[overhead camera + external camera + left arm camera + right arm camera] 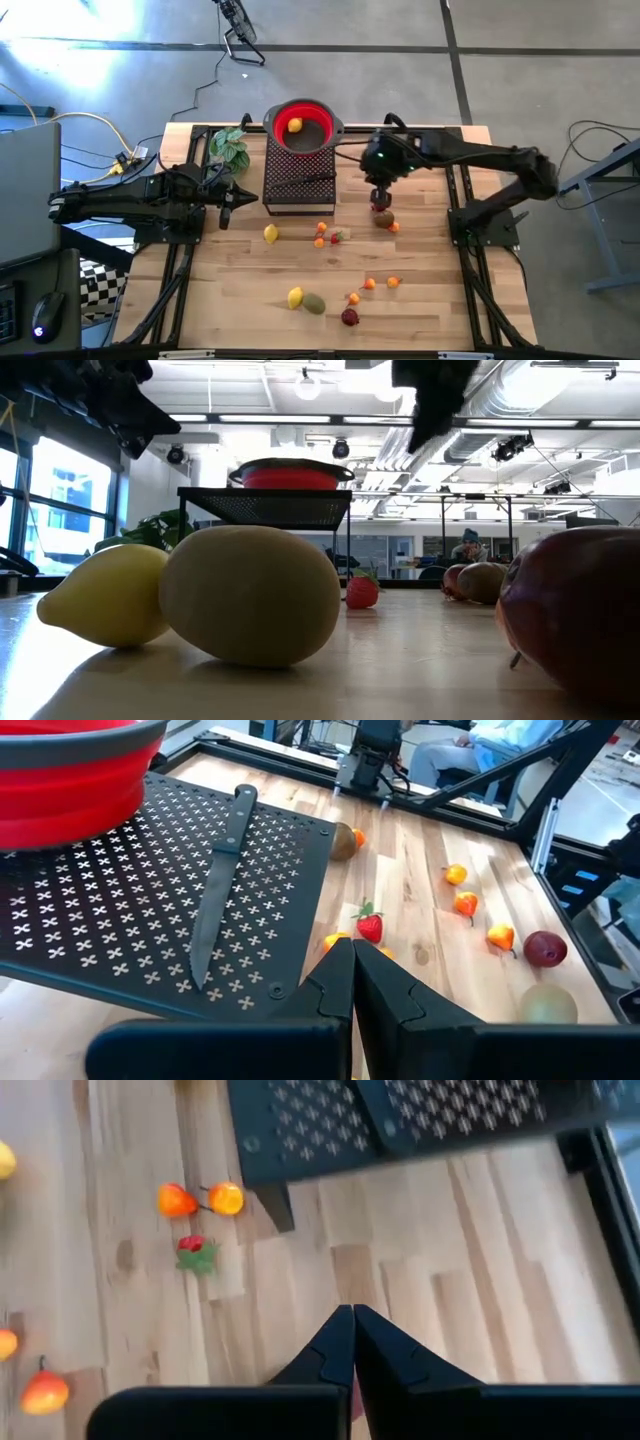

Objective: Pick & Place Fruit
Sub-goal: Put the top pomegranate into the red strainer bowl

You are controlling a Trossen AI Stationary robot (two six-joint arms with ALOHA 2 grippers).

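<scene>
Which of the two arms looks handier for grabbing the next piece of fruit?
Probably the right. Its gripper hangs directly above the brown kiwi and a dark red fruit. The left gripper waits beside the black rack, farther from any fruit; the nearest is a lemon.

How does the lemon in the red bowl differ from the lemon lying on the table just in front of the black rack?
The lemon in the bowl sits raised, inside the red bowl on top of the black rack; the lemon on the table lies on the wooden table. The first is alone in the bowl; the second has small orange fruits to one side. Both are small and yellow.
</scene>
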